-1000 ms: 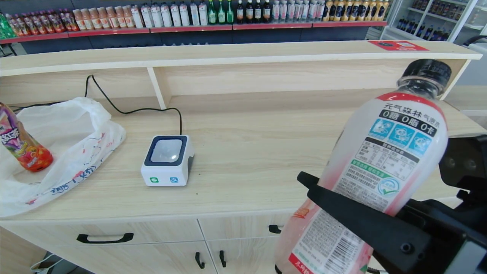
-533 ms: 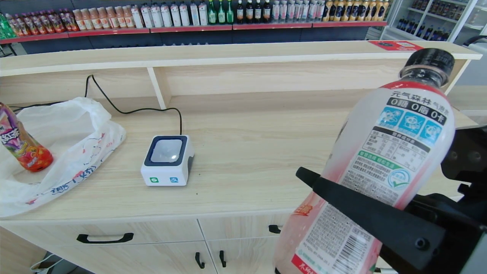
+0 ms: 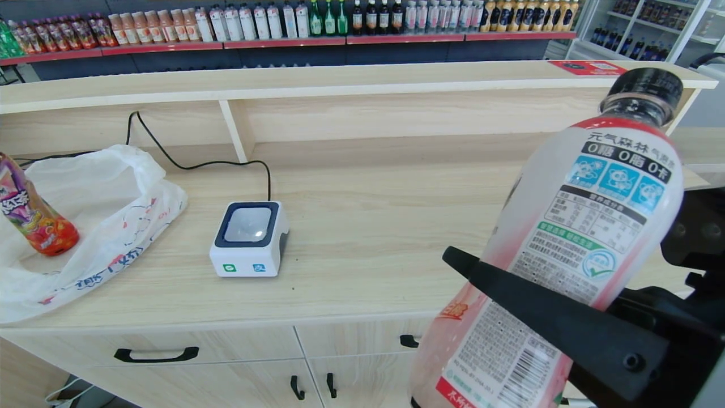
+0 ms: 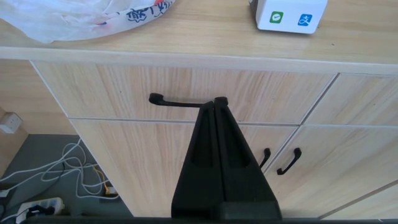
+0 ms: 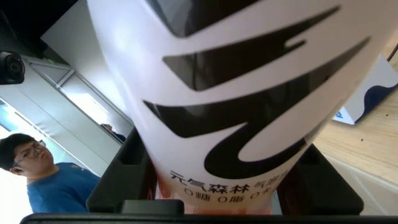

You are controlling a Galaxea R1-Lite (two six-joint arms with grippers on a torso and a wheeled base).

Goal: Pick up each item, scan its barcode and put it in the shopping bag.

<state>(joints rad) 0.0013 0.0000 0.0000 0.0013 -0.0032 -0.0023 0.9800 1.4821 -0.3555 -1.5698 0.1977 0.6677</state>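
Bottle (image 3: 572, 243) is clamped in my right pincer (image 3: 481, 277), held in the air over the near counter (image 3: 368, 226) edge. It is tilted, with its black cap (image 3: 643, 93) up and away from the pincer. One black finger crosses the front of the bottle; the other finger is hidden behind it. The label faces the head camera, and the barcode (image 3: 518, 377) sits just below that finger, toward the bottle's base. In the right wrist view I see the bottle (image 5: 236, 93) seated between the pincer walls.

The scanner (image 3: 249, 238) stands on the counter well to the left of the right pincer and a bit farther out, window up. Its cable (image 3: 198, 164) runs back from it. The shopping bag (image 3: 96, 226) lies farther left, beyond the scanner, with a second drink (image 3: 31, 212) lying on it.

My left pincer (image 4: 214, 109) is clenched on nothing, fingers pressed flat together. It sits low in front of the counter, tips level with a drawer handle (image 4: 177, 101). From this pincer, the scanner (image 4: 292, 14) is up and to the right. The bag (image 4: 93, 15) is up and to the left.
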